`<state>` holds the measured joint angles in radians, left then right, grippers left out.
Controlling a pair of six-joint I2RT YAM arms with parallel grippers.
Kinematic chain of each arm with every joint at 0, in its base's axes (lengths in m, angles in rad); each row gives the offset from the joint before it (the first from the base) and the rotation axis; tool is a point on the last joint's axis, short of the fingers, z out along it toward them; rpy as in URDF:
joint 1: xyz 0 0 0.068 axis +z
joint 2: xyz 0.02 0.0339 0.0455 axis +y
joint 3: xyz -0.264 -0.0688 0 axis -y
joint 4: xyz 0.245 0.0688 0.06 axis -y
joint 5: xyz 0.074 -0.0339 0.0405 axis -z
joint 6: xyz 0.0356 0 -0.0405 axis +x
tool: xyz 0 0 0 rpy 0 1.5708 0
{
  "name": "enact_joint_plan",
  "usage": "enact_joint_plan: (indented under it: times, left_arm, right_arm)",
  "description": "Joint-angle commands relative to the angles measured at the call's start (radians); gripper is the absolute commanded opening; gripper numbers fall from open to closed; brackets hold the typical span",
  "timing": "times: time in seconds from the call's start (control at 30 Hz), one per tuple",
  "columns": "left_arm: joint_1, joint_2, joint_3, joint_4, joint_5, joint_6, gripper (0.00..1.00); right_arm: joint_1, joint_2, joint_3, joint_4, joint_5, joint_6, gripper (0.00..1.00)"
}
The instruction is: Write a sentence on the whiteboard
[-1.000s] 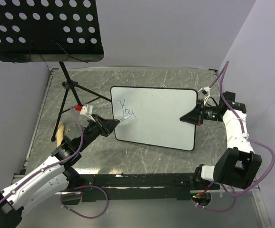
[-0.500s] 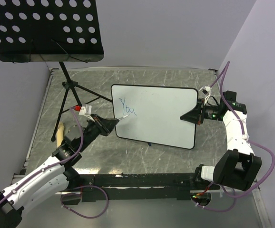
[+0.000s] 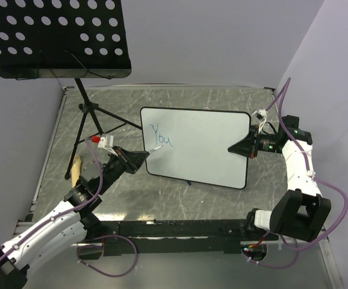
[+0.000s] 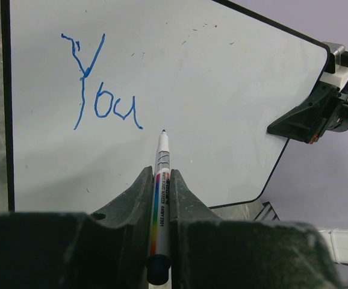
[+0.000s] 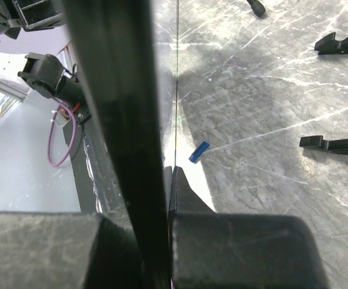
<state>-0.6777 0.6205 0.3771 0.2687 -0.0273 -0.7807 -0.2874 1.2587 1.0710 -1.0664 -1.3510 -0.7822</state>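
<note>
Left fingers (image 4: 139, 194) are clamped on a marker (image 4: 162, 165), with its tip right under the "u". Can't tell if it's actually touching the surface. The sentence (image 4: 99, 90) is just a blue "You" tucked into the upper left corner of the whiteboard (image 3: 204, 150), close to the left edge, so there's loads of blank white to the right of it and below. The board sits mid-desk (image 3: 180, 201), with a music stand (image 3: 53, 36) off to the far left. Right fingers (image 3: 244, 146) are pinched tight on the board's right edge, about halfway down.
</note>
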Motion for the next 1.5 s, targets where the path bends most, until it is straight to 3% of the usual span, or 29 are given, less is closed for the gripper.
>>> enact_joint_plan:
  times: [0.0,1.0,1.47]
  left_arm:
    - [-0.002,-0.015,-0.01,0.035,-0.008,-0.012,0.01]
    - [-0.002,-0.054,-0.055,0.056,-0.003,-0.042,0.01]
    - [-0.019,0.021,-0.049,0.199,0.101,-0.048,0.01]
  right_arm:
    - [0.002,-0.015,0.024,0.016,-0.238,-0.017,0.0]
    - [0.004,-0.012,0.026,0.011,-0.237,-0.022,0.0]
    - [0.004,-0.012,0.024,0.014,-0.237,-0.017,0.0]
